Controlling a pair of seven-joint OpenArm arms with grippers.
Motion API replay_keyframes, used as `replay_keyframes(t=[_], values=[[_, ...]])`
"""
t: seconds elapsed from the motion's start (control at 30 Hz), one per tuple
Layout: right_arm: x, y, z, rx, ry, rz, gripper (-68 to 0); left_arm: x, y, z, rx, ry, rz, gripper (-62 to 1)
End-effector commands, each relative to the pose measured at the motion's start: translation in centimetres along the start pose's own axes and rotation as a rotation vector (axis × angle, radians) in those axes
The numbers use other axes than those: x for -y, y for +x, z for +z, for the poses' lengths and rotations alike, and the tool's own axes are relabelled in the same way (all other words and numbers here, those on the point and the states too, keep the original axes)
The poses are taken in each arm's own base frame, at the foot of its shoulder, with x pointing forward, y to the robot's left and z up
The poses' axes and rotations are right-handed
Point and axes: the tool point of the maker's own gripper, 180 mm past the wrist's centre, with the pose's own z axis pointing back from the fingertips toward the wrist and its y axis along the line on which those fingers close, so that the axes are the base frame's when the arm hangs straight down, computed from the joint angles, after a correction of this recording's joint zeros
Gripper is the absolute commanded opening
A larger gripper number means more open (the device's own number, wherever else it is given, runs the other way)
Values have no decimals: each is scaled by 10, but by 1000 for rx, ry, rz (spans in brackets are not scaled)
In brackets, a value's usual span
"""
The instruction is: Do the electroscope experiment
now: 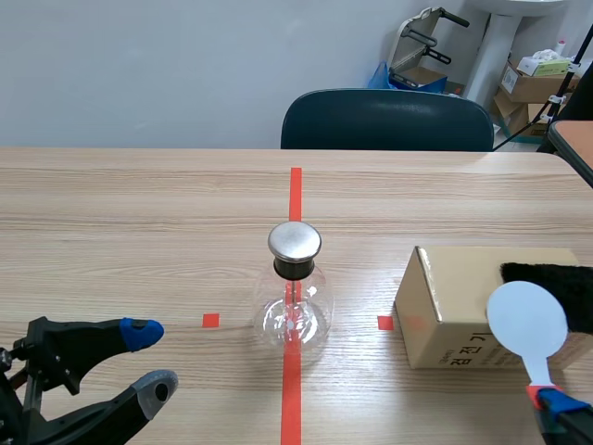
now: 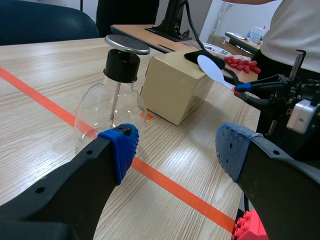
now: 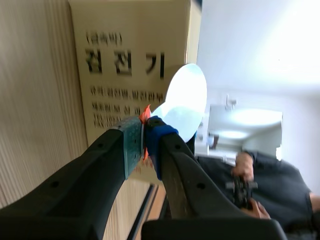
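On the desk [image 1: 139,213], over the long red tape line, stands the glass flask [image 1: 295,315]. It is upright, with a black stopper [image 1: 296,268] in its neck and a round metal cap [image 1: 295,241] on top. A thin rod hangs from the stopper into the bulb. To the right of the flask, near it but not touching, sits a cardboard box [image 1: 440,311] with a black fuzzy cloth [image 1: 556,283] on its top.

The right fingers [image 3: 131,142] are clenched on the orange handle of a white paddle [image 1: 526,320]. Its round blade is raised to the right of the flask, in front of the box and well away from the cap. The left fingers [image 1: 139,332] are partly open with nothing between them. They hang low to the left of the flask, nearer the robot; from the left wrist camera the flask stands just ahead of the blue pad.

The flask looks thin-walled, smooth and round, so it is probably fragile and slippery. A squeeze on the bulb could crack it or make it slide. If it needs steadying, the stopper and neck seem the safer hold. The paddle appears light and stiff, and the handle end is the right place to grip it. That leaves the blade free to rub on the cloth and then come to the cap.
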Motion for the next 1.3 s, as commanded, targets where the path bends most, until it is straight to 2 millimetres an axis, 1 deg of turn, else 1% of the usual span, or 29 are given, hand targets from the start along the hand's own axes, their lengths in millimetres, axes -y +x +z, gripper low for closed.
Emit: replay_keyframes(t=[0.0,0.07,0.1,0.17,0.2,0.37,0.4,0.43,0.47,0.5,0.6,0.67,0.7,0.73,0.77,0.8,0.9,0.97,1.0,1.03,1.1,1.27], values=[[9,-22,4,-117,-44,27,-656,2,5,-2,26,-3,6,-247],[10,-41,7,-223,-45,25,-656,2,5,-2,26,-3,6,-247],[10,-47,8,-252,-46,25,-656,2,5,-2,26,-3,6,-247],[10,-47,8,-251,-45,26,-656,2,5,-2,26,-3,6,-247],[10,-41,7,-219,-45,26,-656,2,5,-2,26,-3,6,-247],[8,9,3,61,-41,31,-656,2,5,-2,26,-3,6,-247],[8,15,3,91,-41,32,-656,2,5,-2,26,-3,6,-247],[8,16,3,96,-41,31,-656,2,5,-2,26,-3,6,-247],[9,13,3,78,-43,29,-656,2,5,-2,26,-3,6,-247],[9,5,3,34,-46,25,-656,2,5,-2,26,-3,6,-247],[11,-30,5,-158,-51,18,-656,2,5,-2,26,-3,6,-247],[11,-49,9,-265,-51,16,-656,2,5,-2,26,-3,6,-247],[11,-54,11,-295,-51,15,-656,2,5,-2,26,-3,6,-247],[11,-55,11,-301,-51,15,-656,2,5,-2,26,-3,6,-247],[10,-53,10,-287,-49,19,-656,2,5,-2,26,-3,6,-247],[10,-46,8,-247,-46,24,-656,2,5,-2,26,-3,6,-247],[9,-12,3,-57,-43,29,-656,2,5,-2,26,-3,6,-247],[8,8,3,54,-41,31,-656,2,5,-2,26,-3,6,-247],[8,14,3,85,-41,31,-656,2,5,-2,26,-3,6,-247],[8,15,3,92,-41,31,-656,2,5,-2,26,-3,6,-247],[9,7,3,44,-44,26,-656,2,5,-2,26,-3,6,-247],[10,-44,9,-240,-46,17,-656,2,5,-2,26,-3,6,-247]])
